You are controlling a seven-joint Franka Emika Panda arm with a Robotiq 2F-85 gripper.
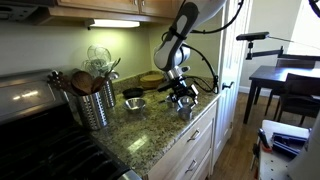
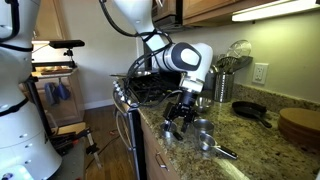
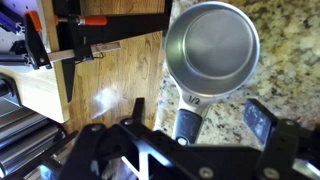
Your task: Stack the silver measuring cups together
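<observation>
The silver measuring cups [image 2: 206, 133] sit on the bench [image 3: 290, 55] just beyond the hand [image 3: 196, 112], which stands wide and empty. One cup [image 3: 210, 45] lies just ahead of it, its handle [image 3: 189, 122] pointing back between the jaws. The hand would best lower squarely over that handle, then close gently.

1. No text, label, brand, number or sign can be read in any view, save the "1/2" on the measuring cup's handle.
2. In the wrist view, the handle of the silver measuring cup [image 3: 210, 45], which lies at the edge of the worktop [image 3: 290, 40], is pale by the bowl and black at the grip. It bears a size mark, "1/2".
3. In both exterior views, the things on the worktop are too small for any lettering to be made out.
</observation>
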